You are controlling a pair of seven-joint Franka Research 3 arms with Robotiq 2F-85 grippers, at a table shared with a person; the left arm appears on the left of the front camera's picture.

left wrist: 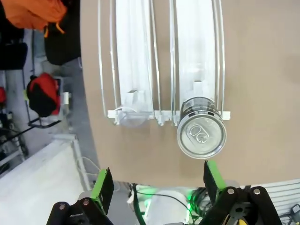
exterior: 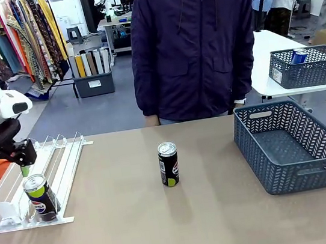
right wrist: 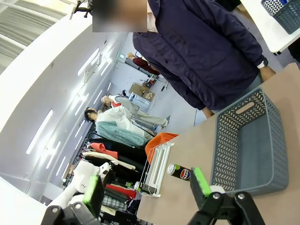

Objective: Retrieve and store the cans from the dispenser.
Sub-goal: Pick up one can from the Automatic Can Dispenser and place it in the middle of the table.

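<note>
Left gripper (left wrist: 157,185) is spread wide with nothing in it, hanging over the low end of the dispenser (left wrist: 136,56) and looking straight down on the black Pepsi can (left wrist: 201,136). That can stands upright in one lane, right up by the stopper tabs (left wrist: 132,95).

Thing is, the can isn't centred in the wrist view. It sits close to one green pad (left wrist: 211,174), with a big gap to the other. So I'd slide sideways until the silver top is midway between the pads, drop straight down, and pinch the body below the rim, keeping the fingers off the thin rails. Then lift straight up over the tabs before swinging away.

Another black can (exterior: 168,164) stands on the table (exterior: 136,235), well apart from the grey lattice basket (exterior: 294,146). Right gripper (right wrist: 146,185) is also spread and empty.
</note>
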